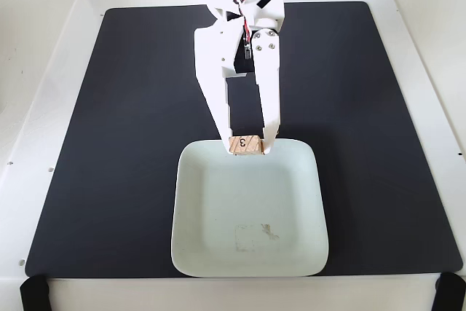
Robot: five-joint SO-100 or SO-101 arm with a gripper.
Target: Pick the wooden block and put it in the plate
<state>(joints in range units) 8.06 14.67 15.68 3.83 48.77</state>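
The wooden block (pixel 245 145), a small tan bar with a "3" on its face, is held between the fingertips of my white gripper (pixel 246 145). The gripper reaches down from the top of the fixed view and is shut on the block. The block hangs over the far rim of the pale mint-white square plate (pixel 211 209), which lies at the near middle of the mat. The plate bears a faint scuffed square mark (pixel 253 237) near its front. I cannot tell whether the block touches the plate.
A black mat (pixel 131 107) covers most of the white table (pixel 36 71). Two black clamps sit at the near corners (pixel 33 295) (pixel 449 293). Cables show at the far edge.
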